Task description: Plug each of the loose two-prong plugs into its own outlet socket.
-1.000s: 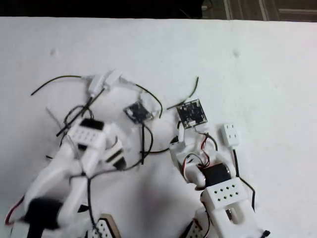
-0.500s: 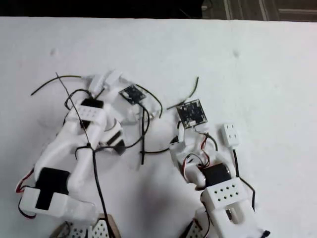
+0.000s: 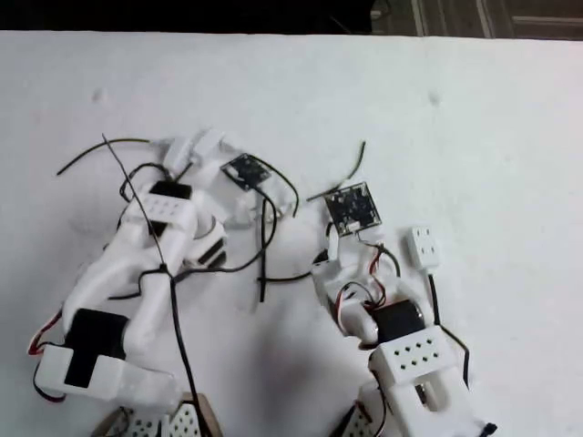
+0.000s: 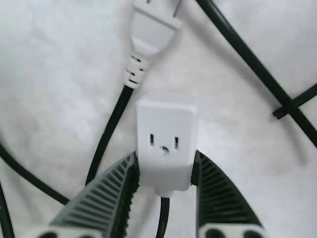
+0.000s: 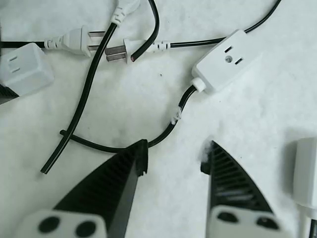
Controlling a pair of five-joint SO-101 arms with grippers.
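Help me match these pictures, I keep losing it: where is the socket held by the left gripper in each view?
High view: the socket, hard to make out, at the tip of the left gripper.
Left wrist view: clamped in the left gripper, slots visible.
Right wrist view: far off, beside a white plug.
Shared landmark: that plug, just past the socket in both wrist views.

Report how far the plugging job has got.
Done: nothing. Two plugs lie loose and the free socket is empty. In hand: the left gripper clamps the held socket. Left: every plug. The right gripper hangs open.
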